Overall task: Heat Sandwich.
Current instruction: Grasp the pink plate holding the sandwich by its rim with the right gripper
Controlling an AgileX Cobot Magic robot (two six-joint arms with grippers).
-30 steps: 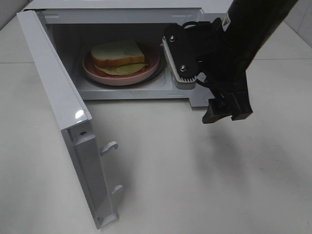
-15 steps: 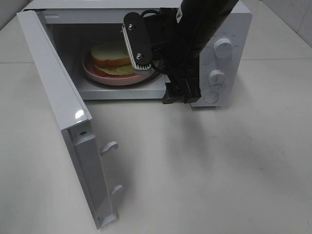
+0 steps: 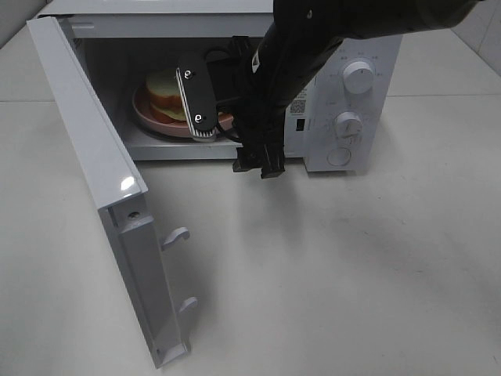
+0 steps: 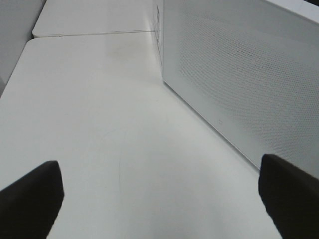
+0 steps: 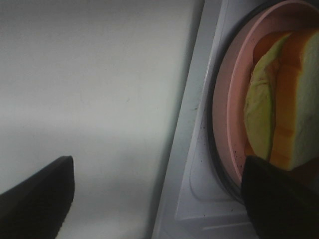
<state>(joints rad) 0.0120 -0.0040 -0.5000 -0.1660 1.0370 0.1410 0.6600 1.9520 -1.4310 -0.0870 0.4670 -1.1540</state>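
R claw (image 5: pixel 157 199): jaws apart, empty, at microwave (image 3: pixel 356 117) mouth, nr sandwich (image 5: pixel 291 99) on pink plate (image 5: pixel 230 124). L claw (image 4: pixel 159 199): jaws apart.

A white table (image 3: pixel 352 274) carries a white microwave (image 3: pixel 369 106); its door (image 3: pixel 86 157) stands open.

I count one white microwave (image 3: pixel 368 110) on one table (image 3: pixel 352 274), with one door (image 3: pixel 86 157) standing open. Inside sits one pink plate (image 3: pixel 155 125) bearing one sandwich (image 3: pixel 161 91). The front panel has two round dials (image 3: pixel 358 76) and one smaller button (image 3: pixel 338 156), the door's edge has two latch hooks (image 3: pixel 177 235), and one black robot arm (image 3: pixel 313 39) reaches in.
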